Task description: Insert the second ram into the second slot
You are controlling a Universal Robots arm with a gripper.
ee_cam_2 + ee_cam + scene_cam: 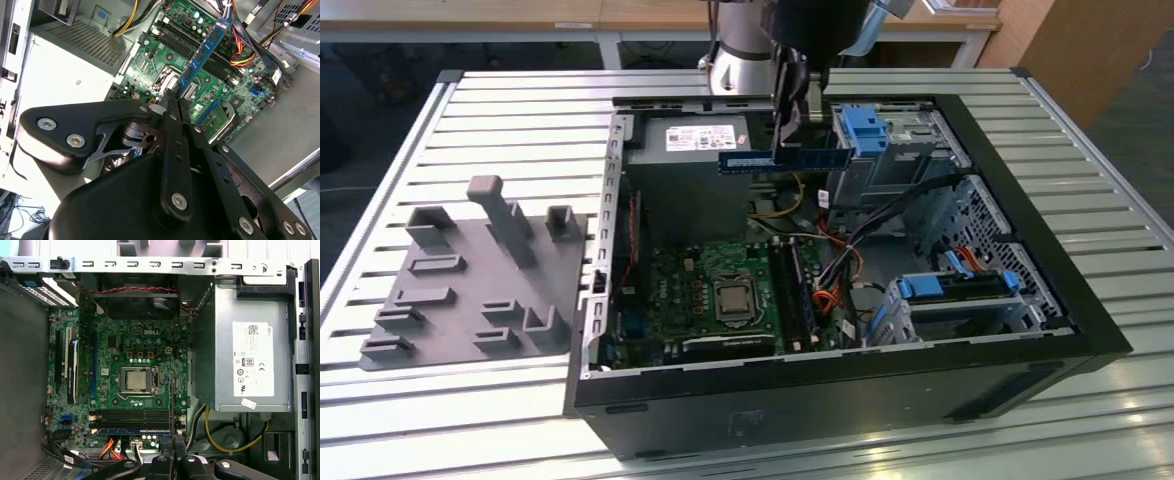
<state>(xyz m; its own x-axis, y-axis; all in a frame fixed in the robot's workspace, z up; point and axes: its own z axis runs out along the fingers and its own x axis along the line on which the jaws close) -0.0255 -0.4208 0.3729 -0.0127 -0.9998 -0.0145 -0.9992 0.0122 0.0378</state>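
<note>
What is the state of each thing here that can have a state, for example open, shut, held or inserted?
computer case: lying on its side, side cover off, inside open to view.
second ram: held in the air over the motherboard, not in any slot.
tool: shut on the middle of the second ram.
processor: seated in its socket, top bare, no cooler on it.
</note>
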